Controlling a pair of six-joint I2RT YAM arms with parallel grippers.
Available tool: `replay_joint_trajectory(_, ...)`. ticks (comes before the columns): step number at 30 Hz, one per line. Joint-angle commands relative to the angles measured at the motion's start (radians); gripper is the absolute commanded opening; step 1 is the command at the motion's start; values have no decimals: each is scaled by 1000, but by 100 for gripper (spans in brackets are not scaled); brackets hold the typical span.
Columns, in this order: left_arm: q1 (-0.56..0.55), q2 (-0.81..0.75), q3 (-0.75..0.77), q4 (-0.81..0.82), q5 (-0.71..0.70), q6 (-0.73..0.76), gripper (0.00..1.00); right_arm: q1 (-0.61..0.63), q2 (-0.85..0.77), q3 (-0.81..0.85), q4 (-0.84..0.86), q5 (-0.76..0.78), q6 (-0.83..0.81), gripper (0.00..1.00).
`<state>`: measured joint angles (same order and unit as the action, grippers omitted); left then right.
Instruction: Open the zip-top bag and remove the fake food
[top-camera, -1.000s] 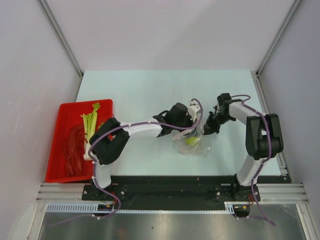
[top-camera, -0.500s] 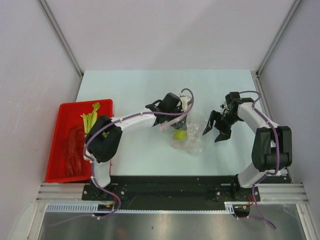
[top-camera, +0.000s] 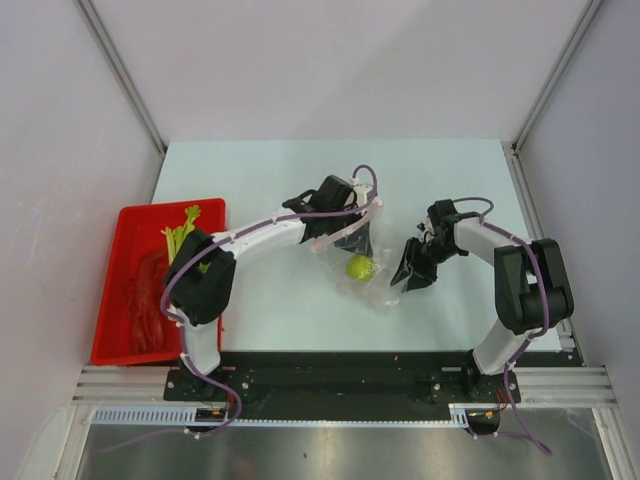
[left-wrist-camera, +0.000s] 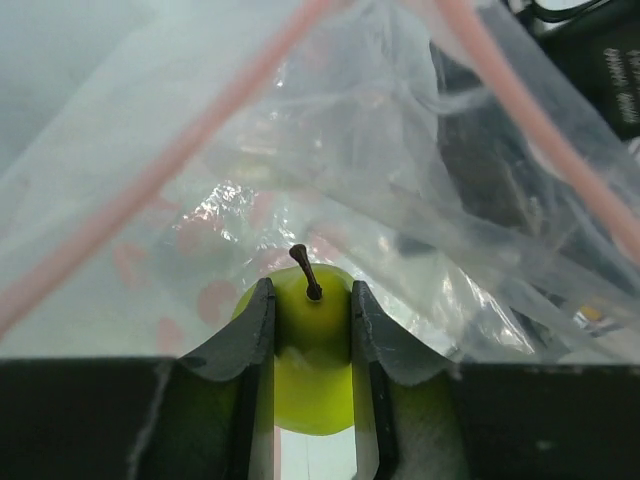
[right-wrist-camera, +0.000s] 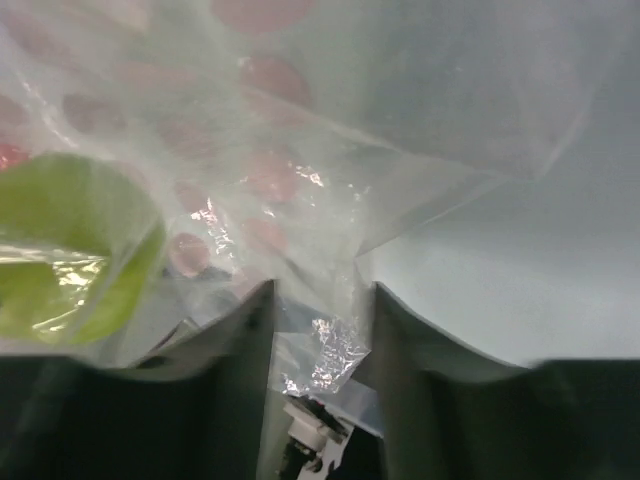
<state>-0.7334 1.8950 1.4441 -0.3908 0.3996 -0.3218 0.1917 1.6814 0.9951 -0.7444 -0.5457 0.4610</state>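
1. At 9 o'clock, the red tray (top-camera: 112, 290) holds the lobster (top-camera: 148, 295) and the stalk vegetable (top-camera: 180, 245).
2. At centre, the left end effector (left-wrist-camera: 310, 300) has entered the mouth of the zip-top bag (top-camera: 385, 285). The pink zip strip (left-wrist-camera: 200, 130) runs past it on both sides. Its fingers (left-wrist-camera: 255, 330) appear pressed against the flanks of the pear (left-wrist-camera: 312, 380), which is inside the bag with its stem up.
3. At 3 o'clock of the pear, the right end effector (top-camera: 412, 272) sits at the bag's far end. Crinkled film lies in the narrow gap between its fingers. The pictures do not show whether it clamps the film.

Step in hand (judgement): extraction of the pear. The mouth is already open.

Next move (judgement): the right side must hold the bag's far end firmly. The left side then draws the pear out through the mouth toward 10 o'clock and carries it to the tray.

Edges and room:
- The tabletop (top-camera: 260, 180) offers wide room toward 12 o'clock.
- Its near edge lies at 6 o'clock, fairly near the bag.
- The tray wall must be cleared on approach.
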Motion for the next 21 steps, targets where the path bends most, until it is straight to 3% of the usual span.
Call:
replay_joint_trajectory(1, 41, -108, 1, -16, 65, -49, 0, -32, 3, -1, 178, -13, 87, 25)
replay_joint_trajectory(2, 54, -131, -2, -23, 67, -49, 0, -44, 3, -1, 189, 9, 99, 10)
replay_joint_trajectory(4, 66, -157, -11, -49, 58, -54, 0, -86, 1, 0, 218, 27, 107, 1)
replay_joint_trajectory(14, 147, -364, -19, -105, -122, -86, 0, -155, 34, 27, 284, 87, 61, 0)
replay_joint_trajectory(21, 186, -479, 9, -288, -309, -69, 0, -215, 51, 54, 347, 110, 120, 0)
